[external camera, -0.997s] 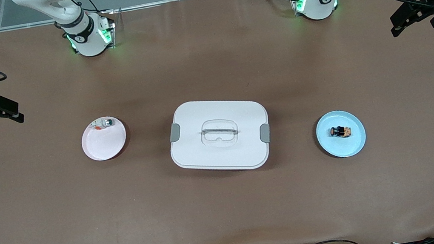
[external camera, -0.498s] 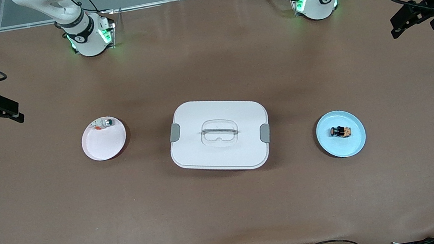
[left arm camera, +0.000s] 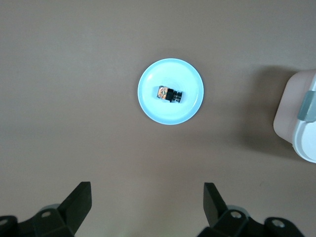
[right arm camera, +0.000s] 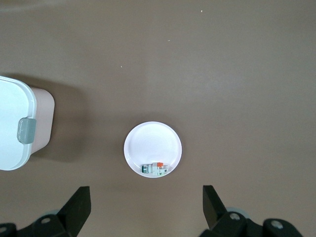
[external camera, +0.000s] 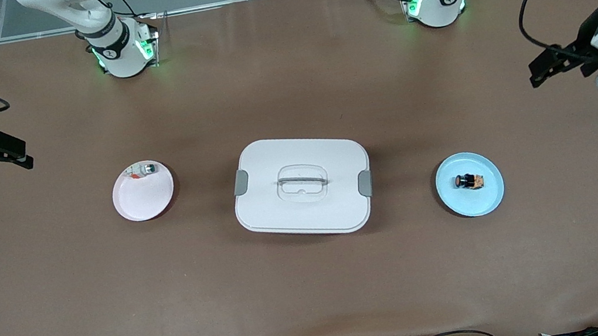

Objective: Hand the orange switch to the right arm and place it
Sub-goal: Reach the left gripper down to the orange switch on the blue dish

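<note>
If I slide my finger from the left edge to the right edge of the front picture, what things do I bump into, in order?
Right gripper → pink plate holding a small grey part → white lidded box → blue plate holding the orange switch → left gripper.

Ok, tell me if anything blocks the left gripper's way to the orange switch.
Nothing visible does. The orange switch lies alone on the blue plate, uncovered. The left gripper hangs open over bare table toward the left arm's end; the white lidded box sits mid-table, clear of that path.
</note>
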You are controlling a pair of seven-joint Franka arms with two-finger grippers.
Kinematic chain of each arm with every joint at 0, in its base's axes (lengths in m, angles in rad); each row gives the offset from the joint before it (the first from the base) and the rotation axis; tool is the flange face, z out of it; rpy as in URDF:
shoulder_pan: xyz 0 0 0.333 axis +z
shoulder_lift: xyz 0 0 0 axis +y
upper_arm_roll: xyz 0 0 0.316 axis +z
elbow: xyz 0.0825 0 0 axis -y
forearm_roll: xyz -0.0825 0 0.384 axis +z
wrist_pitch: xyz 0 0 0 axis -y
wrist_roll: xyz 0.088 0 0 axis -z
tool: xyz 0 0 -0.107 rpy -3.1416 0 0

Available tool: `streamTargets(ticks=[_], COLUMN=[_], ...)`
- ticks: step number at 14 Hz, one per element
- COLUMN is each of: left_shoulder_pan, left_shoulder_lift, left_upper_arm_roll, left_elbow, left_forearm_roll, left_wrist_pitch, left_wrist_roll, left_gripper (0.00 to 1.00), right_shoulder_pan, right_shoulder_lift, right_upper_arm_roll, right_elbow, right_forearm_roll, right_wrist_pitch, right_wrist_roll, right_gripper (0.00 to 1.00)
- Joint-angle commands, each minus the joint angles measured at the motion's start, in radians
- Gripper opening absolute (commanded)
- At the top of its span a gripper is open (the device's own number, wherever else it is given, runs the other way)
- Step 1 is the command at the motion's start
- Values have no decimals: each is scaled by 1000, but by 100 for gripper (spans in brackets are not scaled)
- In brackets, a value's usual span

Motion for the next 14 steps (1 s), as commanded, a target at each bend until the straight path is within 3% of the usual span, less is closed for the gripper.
streamTargets(ticks=[1,7,14], left_shoulder_pan=[-2,-6,-17], left_shoulder_lift=[-1,30,160], left_upper_arm_roll=[-6,-15,-26], left_elbow=[-91,-297,-371], left_forearm_roll=[1,5,71], left_wrist_pitch=[112,407,613], left_wrist_roll=[14,72,80], left_gripper=[100,100,100], right_shoulder_pan=[-13,-14,-14], right_shoulder_lift=[-17,-17,-17], right_upper_arm_roll=[10,10,10], right_elbow=[-8,-8,-8], right_forearm_roll=[-1,0,0], right_wrist_pitch=[-3,-3,-6], right_wrist_roll=[6,6,6], right_gripper=[100,100,100])
